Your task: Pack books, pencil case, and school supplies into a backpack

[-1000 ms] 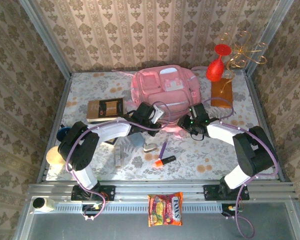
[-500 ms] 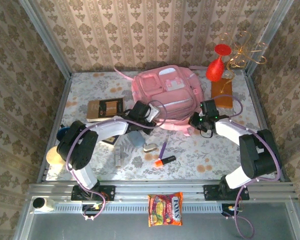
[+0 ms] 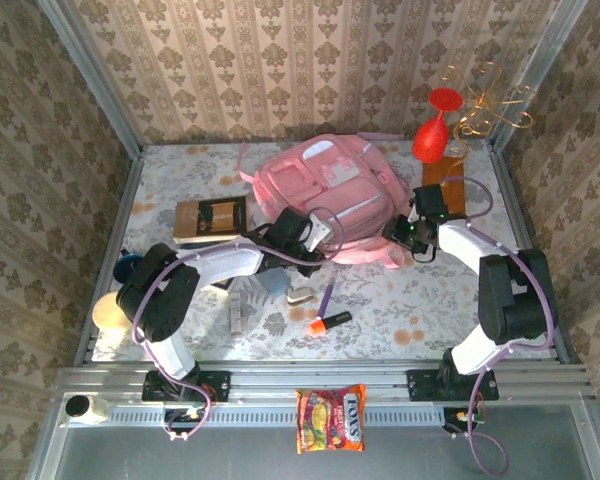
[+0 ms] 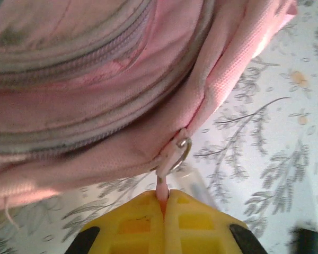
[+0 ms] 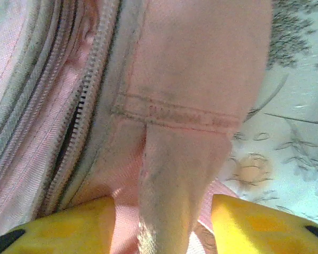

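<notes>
Large pink fabric backpack (image 3: 325, 195) on desk, dead ahead of both tools, between them.
right tool (image 5: 164, 211): jaws apart, straddling pink webbing strap (image 5: 172, 169), no grip.
left tool (image 4: 163, 203): clamped on small pink zip pull (image 4: 168, 161), seam running ahead up-right. Left arm likely the one to open the zip.

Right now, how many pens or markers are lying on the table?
2: an orange-and-black marker and a purple pen just beyond it, both lying in front of the pink backpack. Others may be hidden.
</notes>
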